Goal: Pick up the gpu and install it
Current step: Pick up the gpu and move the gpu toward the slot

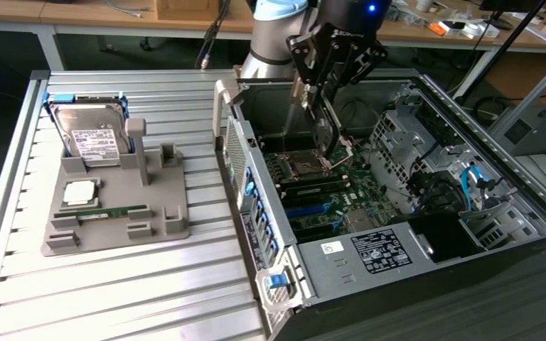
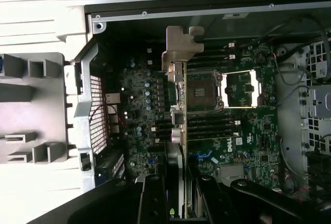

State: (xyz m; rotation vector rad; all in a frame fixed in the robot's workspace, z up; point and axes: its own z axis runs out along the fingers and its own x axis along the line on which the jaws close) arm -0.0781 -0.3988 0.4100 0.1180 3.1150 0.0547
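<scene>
Hand (image 2: 178, 195) clamped on gpu (image 2: 180, 58), edge-on over open computer case (image 2: 95, 110); motherboard (image 2: 248, 125) inside.

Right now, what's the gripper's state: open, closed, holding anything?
Gripper: closed on the gpu, which hangs edge-down above the motherboard.

Even bright room light, blown-out glare on the slatted table (image 2: 36, 198), shadowy case interior (image 2: 124, 38).
</scene>
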